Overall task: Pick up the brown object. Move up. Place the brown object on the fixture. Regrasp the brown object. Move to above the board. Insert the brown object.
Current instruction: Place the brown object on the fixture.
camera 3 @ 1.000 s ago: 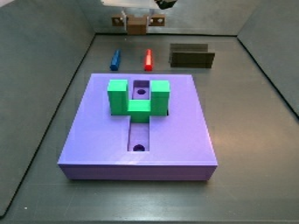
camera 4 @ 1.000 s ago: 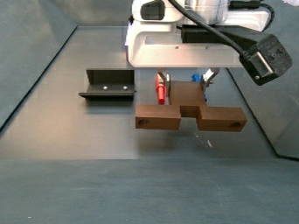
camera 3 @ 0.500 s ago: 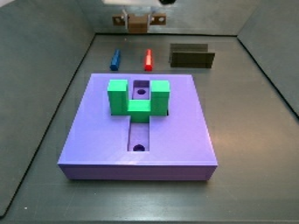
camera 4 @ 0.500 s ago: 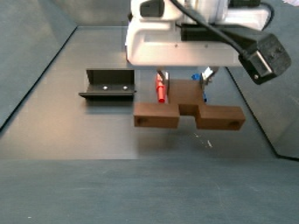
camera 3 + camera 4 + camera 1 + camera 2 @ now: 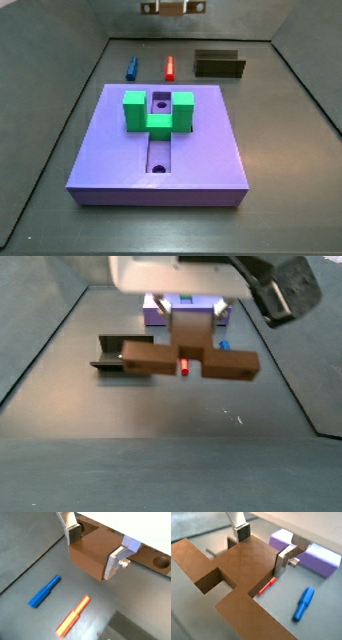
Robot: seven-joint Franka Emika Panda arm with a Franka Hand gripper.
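The purple board (image 5: 160, 140) is the biggest thing, flat on the floor in the middle with a green block (image 5: 158, 111) standing over its groove. The brown bar (image 5: 187, 360) hangs in the air, clear of the floor, pinched at its raised middle block between the gripper's (image 5: 191, 316) two silver fingers (image 5: 119, 560), which press on opposite faces of that block. The bar's long axis runs crosswise to the fingers, sticking out on both sides of the gripper; a round hole shows near one end in a wrist view.

The fixture (image 5: 122, 352) sits on the floor, well below the held bar. In a side view the bar's one end overlaps the fixture, but the bar looks well above it, so I judge the gripper must come down and shift toward the fixture to set it in. The bar's length looks roughly parallel to the fixture's long side, so little turning seems needed.

On the floor near the fixture lie a red pin (image 5: 171, 67) and a blue pin (image 5: 132, 68), side by side, apart from each other.

Compared with a second ago: the gripper and bar have risen a lot. In a side view the bar now sits near the top edge of the picture, and the arm's body has moved mostly out of frame. Board, block, pins and fixture have not moved.
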